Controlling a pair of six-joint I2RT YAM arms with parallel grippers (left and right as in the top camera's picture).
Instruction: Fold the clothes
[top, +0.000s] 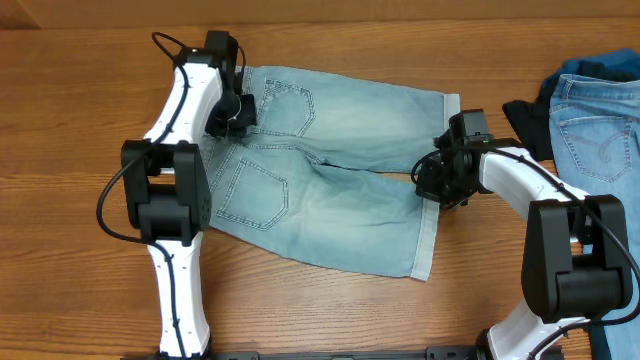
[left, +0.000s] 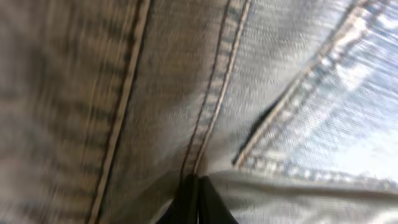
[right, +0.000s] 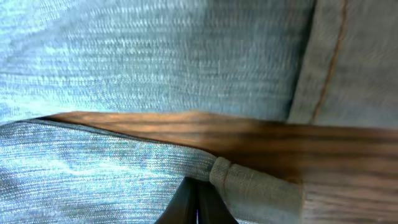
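A brown wooden table (top: 80, 60) holds pale blue denim shorts (top: 340, 190) spread flat, with a heap of blue and black clothes (top: 590, 110) beyond the shorts' hems. The left gripper (top: 235, 115) is closed, pinching the shorts' back just below the waistband. The right gripper (top: 440, 182) is closed, pinching one cuffed hem's inner corner.

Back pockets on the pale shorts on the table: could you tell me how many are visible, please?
2 on the shorts: one pocket at the far side beside the left pincer, the other nearer, beside the left arm's elbow.
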